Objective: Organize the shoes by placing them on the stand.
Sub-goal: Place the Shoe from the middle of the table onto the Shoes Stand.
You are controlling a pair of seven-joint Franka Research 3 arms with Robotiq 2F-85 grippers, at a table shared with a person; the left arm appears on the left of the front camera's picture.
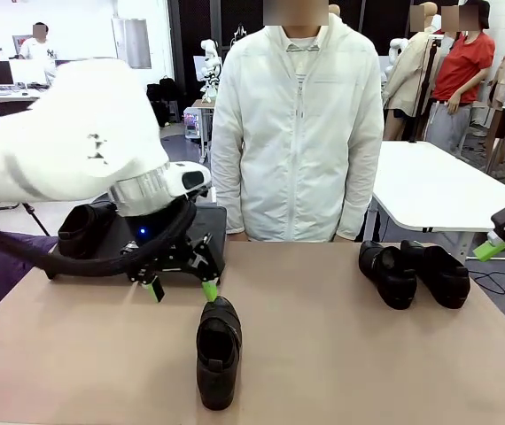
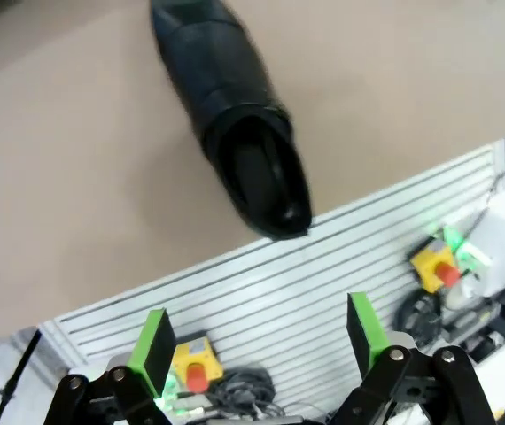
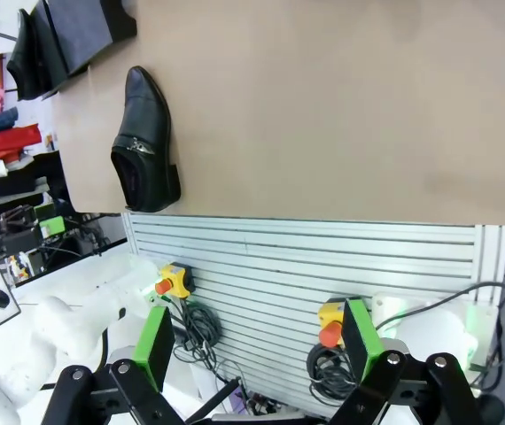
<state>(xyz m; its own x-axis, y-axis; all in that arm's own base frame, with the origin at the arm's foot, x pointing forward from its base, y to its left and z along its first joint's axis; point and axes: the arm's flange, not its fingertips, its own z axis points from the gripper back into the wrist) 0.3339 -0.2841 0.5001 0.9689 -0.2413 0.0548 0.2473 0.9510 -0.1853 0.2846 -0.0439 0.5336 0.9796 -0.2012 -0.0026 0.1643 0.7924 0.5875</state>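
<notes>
The left arm reaches over the table [image 1: 341, 354], wrist bent down, and the left gripper [image 1: 182, 290] hangs wide open and empty above the far end of a black dress shoe [image 1: 218, 352] near the near edge. The right gripper [image 3: 256, 341] is wide open too. Another shoe [image 1: 84, 228] lies on the stand [image 1: 213, 223] at the far left corner.

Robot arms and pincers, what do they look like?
The left arm is fat, round and white, with a silver ring at its wrist and a thick black cable beside it. The left pincer and right pincer are black, each with two fingers tipped by bright green pads.
</notes>
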